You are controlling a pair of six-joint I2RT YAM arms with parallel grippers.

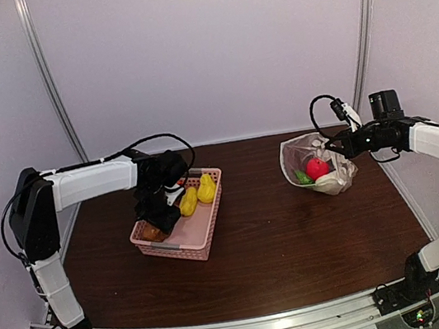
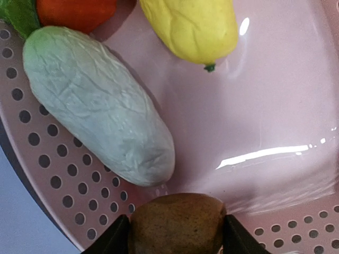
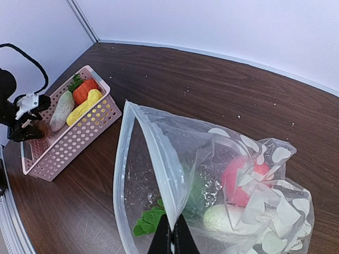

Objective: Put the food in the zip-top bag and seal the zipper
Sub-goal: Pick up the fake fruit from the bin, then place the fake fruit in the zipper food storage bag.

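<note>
In the left wrist view my left gripper sits low in the pink basket, both fingers pressed against the sides of a brown toy fruit. Beside it lie a pale white-green vegetable, a yellow piece and an orange one. My right gripper is shut on the white zipper strip of the dotted zip-top bag, holding its mouth open toward the basket. Inside the bag are a red piece, a white piece and a green leafy piece.
The pink basket stands left of centre on the dark wooden table, and the bag lies at the right rear. A cable loops over the left arm. White walls close in the table at the back and sides.
</note>
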